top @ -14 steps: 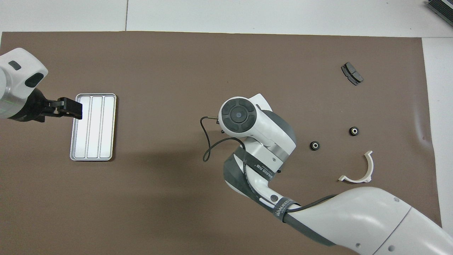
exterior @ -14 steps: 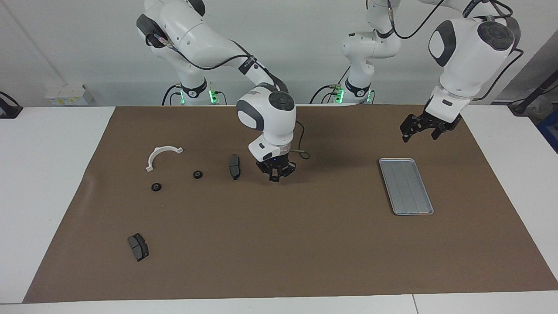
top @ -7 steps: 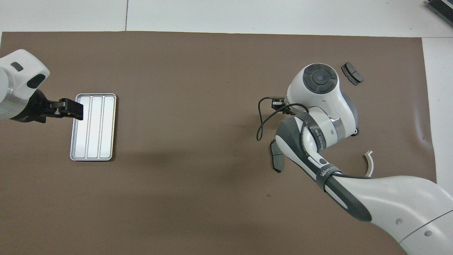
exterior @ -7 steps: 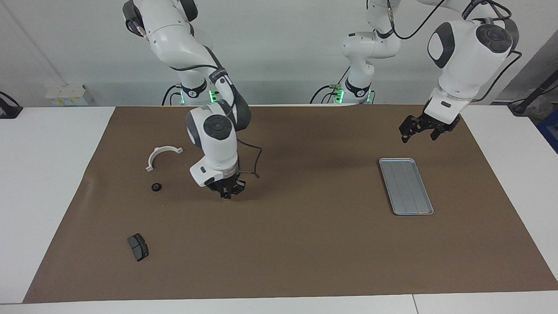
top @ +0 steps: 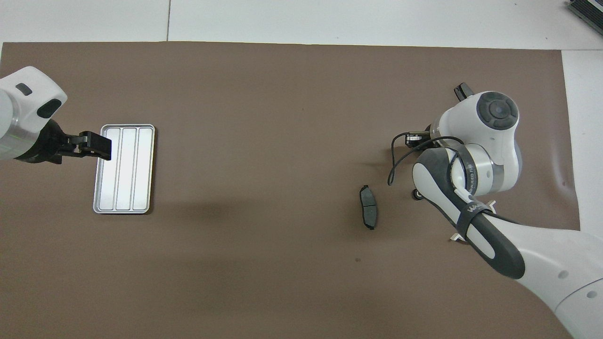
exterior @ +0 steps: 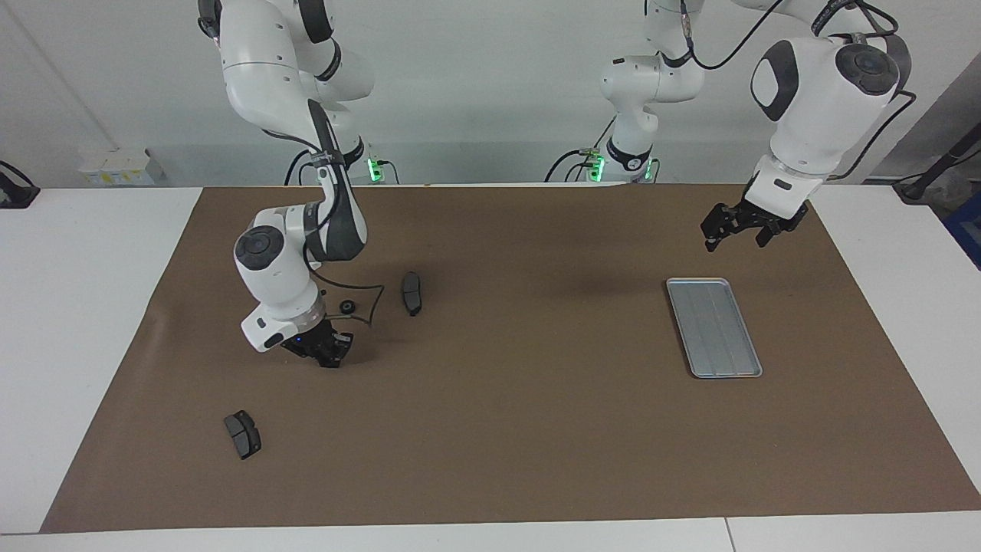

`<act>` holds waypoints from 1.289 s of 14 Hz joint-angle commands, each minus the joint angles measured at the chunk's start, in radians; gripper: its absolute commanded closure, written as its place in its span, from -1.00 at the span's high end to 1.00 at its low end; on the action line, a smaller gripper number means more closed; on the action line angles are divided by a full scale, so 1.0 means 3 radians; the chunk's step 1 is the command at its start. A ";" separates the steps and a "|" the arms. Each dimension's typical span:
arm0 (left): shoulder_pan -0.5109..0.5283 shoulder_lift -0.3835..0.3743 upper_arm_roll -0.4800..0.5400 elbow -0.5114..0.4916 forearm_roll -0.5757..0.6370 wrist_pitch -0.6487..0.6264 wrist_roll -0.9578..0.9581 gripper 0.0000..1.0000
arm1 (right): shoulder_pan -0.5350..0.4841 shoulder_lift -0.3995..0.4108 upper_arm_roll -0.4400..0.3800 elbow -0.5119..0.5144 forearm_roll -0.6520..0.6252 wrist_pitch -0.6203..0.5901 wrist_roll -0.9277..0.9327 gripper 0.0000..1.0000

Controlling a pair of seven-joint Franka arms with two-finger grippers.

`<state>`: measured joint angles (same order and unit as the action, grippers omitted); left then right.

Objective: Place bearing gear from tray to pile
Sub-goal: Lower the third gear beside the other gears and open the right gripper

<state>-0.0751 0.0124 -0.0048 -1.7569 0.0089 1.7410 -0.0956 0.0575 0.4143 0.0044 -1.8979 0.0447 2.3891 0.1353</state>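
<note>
One tray [exterior: 713, 327], nothing in it; left gripper [exterior: 734, 228] above.

Right arm: extended from its base out over the brown mat, forearm sloping downward, wrist bent so that the right gripper [exterior: 328, 354] points down and hangs low above the mat. Whether its fingertips meet cannot be made out. Left arm: raised, elbow high, wrist angled downward, waiting. The left gripper [exterior: 737, 227] hangs in the air well above the mat, its black fingers [top: 96, 145] spread apart with nothing between them.
</note>
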 commanded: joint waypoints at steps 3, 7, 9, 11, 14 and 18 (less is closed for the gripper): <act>0.0035 -0.0113 -0.0020 -0.0152 -0.0014 0.0113 0.0053 1.00 | 0.0003 -0.0041 -0.0163 0.0093 0.0117 0.0029 -0.0108 1.00; 0.0040 -0.0108 -0.0020 -0.0243 -0.0009 0.0260 0.0058 1.00 | 0.0003 -0.0368 -0.0173 0.0241 0.0071 -0.0461 -0.0098 1.00; 0.0086 -0.0062 -0.0020 -0.0280 -0.0009 0.0388 0.0053 1.00 | 0.0003 -0.0557 -0.0183 0.0343 0.0055 -0.0717 -0.0098 1.00; 0.0087 0.0050 -0.0020 -0.0280 -0.0009 0.0501 0.0053 1.00 | -0.0002 -0.0705 -0.0189 0.0527 0.0045 -0.1044 -0.0058 1.00; 0.0092 0.0280 -0.0020 -0.0259 -0.0009 0.0563 0.0053 1.00 | -0.0023 -0.1022 -0.0179 0.0737 -0.0077 -0.1530 0.0040 1.00; 0.0143 0.0393 -0.0020 -0.0244 -0.0009 0.0583 0.0053 1.00 | -0.0156 -0.1324 -0.0132 0.0748 -0.0123 -0.1945 0.0045 1.00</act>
<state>-0.0529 0.1363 -0.0026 -1.8286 0.0089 1.9038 -0.0952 0.0387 0.0420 -0.0501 -1.6647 0.0319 1.8393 0.1313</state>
